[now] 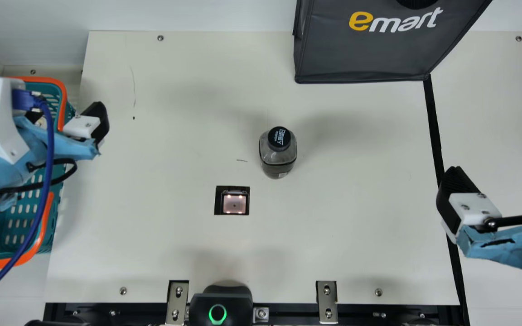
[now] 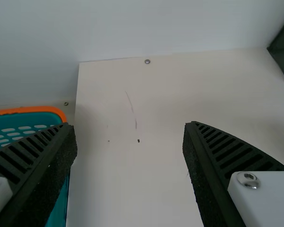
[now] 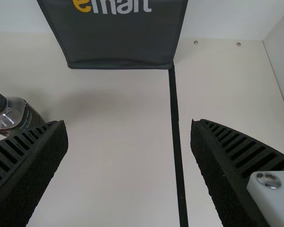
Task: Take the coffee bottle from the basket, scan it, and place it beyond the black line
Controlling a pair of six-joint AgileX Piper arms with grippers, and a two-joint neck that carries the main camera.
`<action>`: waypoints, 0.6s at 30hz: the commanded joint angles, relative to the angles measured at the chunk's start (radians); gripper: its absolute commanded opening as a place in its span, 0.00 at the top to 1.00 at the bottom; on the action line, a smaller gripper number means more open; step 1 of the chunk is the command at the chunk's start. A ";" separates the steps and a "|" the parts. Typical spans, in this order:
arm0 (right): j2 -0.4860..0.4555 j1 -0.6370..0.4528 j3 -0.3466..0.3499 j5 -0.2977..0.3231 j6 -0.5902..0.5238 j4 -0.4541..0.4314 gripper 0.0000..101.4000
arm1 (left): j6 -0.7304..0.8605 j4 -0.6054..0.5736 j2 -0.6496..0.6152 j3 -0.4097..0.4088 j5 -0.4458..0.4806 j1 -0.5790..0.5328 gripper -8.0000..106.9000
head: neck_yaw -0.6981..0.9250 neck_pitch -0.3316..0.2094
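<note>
Black-capped, clear plastic coffee bottle out of the basket and upright on the cream table, just beside the square, lit scanner window and well short of the long black line! Over at the line, the right arm's black ribbed end effector is spread wide with nothing between its fingers. The left one, the left arm's black ribbed end effector, is also parted and empty, by the green plastic basket with orange trim. Has the scan gone through? Can't call that from here, folks.

The pick-up looks like the job in hand, and the right arm seems the natural choice. Come in level from the line side, fingers astride the body below the cap, and centre before squeezing. Close too soon and one finger could nudge that smooth-looking bottle over. Firm, even pressure, please; plastic may give or twist. Lift straight up! If the code needs reading, bring it squarely over the window and pause. Then carry it high past the line, clear of the dark grey fabric bag, set the base flat, and only then let go.
</note>
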 commanded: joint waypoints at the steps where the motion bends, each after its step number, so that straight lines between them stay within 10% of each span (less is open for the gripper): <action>1: 0.000 0.000 0.000 0.000 0.000 0.000 0.10 | 0.002 -0.003 -0.014 0.004 0.005 0.007 0.15 | 0.002 -0.027; 18: 0.000 0.000 0.000 0.000 0.000 0.000 0.10 | 0.031 -0.028 -0.117 0.035 0.082 0.093 0.15 | 0.002 -0.027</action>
